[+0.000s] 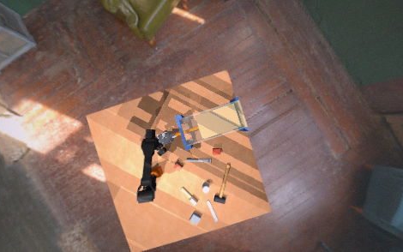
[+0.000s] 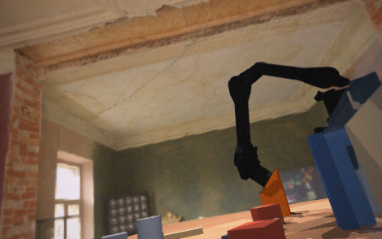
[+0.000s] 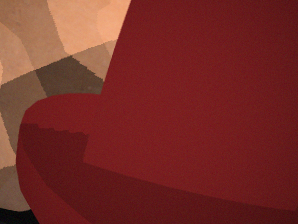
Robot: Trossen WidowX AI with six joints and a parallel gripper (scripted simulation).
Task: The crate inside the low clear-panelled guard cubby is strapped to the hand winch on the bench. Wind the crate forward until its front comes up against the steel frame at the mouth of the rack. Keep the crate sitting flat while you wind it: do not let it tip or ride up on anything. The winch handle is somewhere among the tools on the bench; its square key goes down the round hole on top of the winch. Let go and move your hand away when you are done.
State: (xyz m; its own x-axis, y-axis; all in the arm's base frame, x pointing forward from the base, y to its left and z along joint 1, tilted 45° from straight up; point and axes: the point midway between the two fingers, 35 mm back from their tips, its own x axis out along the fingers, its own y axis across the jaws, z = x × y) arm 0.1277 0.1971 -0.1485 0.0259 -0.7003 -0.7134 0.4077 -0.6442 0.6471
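Observation:
My gripper (image 1: 161, 151) is shut low beside the grey winch (image 1: 165, 137). A dark red handle (image 3: 200, 100) fills most of the wrist view; it looks like the winch handle. The key and the hole on the winch top are hidden. An orange strap (image 1: 193, 129) runs from the winch through the cubby mouth to the pale yellow crate (image 1: 219, 123). The crate looks flat inside the clear-panelled cubby. Its front stands back from the frame (image 1: 187, 141) at the mouth, with a gap between them. Whether the key is seated cannot be seen.
Red blocks (image 1: 216, 151) (image 2: 255, 231) lie near the cubby and the arm. A wrench (image 1: 198, 160), a hammer (image 1: 219, 199), a white cylinder (image 1: 206, 188), a white bar (image 1: 212, 211) and a grey block (image 1: 195, 218) lie farther off. An orange wedge (image 1: 157, 171) (image 2: 276, 195) stands by the arm.

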